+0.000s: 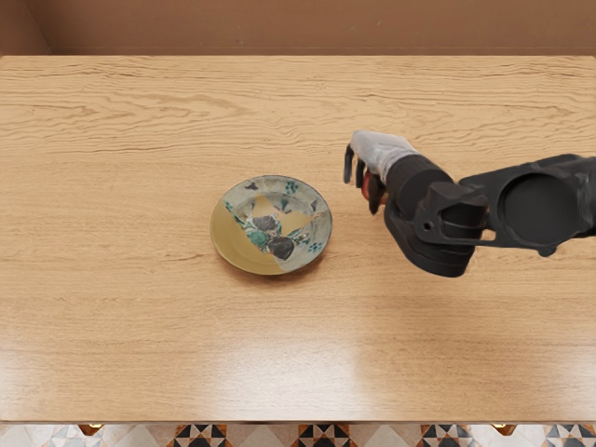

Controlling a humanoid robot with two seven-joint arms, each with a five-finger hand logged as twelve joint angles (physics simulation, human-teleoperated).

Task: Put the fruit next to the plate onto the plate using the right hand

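- Plate: lies mid-table, shallow, with nothing on it.
- Fruit: just right of the plate. Only a red-orange sliver shows. It is probably light, firm, smooth-skinned and liable to roll. Grip across the widest part with moderate force.
- Right hand: its fingers are curled down around the fruit from above. Whether the fruit is lifted cannot be determined.

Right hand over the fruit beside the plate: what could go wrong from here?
The right hand covers most of the fruit; only a reddish sliver shows, so a firm hold can't be confirmed, and it might slip or roll off when lifted. The plate sits apart, toward the picture's left. Letting go early would likely leave the fruit on the table, and a low carry could bump the plate's rim.
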